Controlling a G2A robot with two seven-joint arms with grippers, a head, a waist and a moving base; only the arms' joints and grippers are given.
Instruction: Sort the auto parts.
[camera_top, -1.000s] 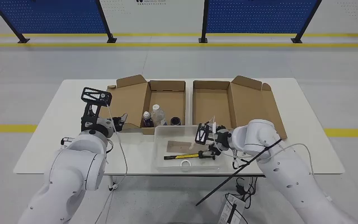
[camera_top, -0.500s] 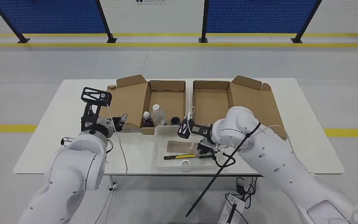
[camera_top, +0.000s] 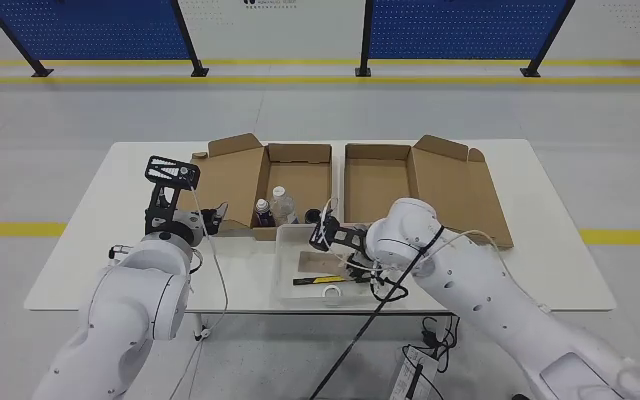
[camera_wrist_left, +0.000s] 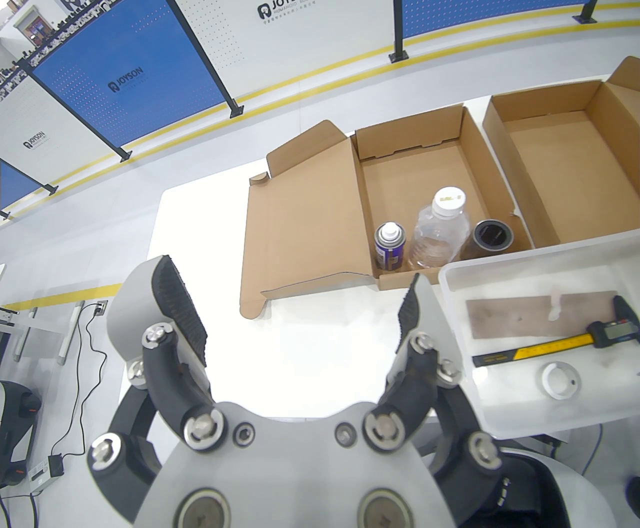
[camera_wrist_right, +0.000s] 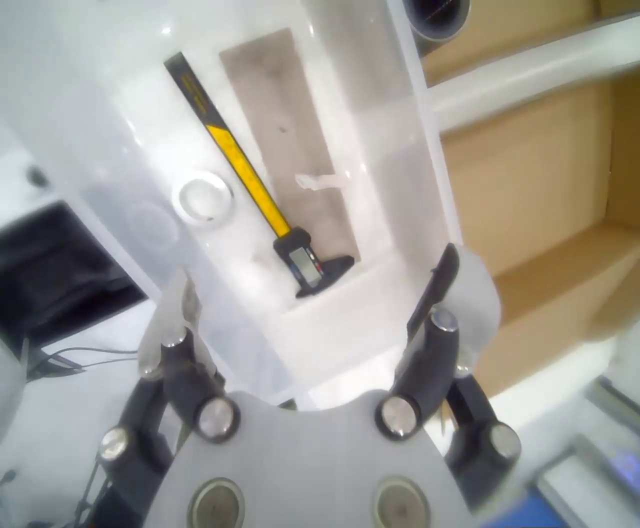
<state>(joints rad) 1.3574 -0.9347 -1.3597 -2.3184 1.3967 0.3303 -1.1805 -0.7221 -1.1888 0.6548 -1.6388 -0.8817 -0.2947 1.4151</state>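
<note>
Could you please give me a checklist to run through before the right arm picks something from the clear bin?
1. Right gripper open: ok.
2. Right gripper above the bin, near the display end of the caliper: ok.
3. White ring apart from the caliper: ok.
4. Caliper jaws clear of the brown plate: cannot tell.
5. Right cardboard box open to receive parts: ok.
6. Left gripper outside the bin: ok.

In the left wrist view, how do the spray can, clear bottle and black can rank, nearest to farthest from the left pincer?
1. Spray can, row's end toward the left pincer.
2. Clear bottle, middle of the row.
3. Black can, row's far end.
</note>
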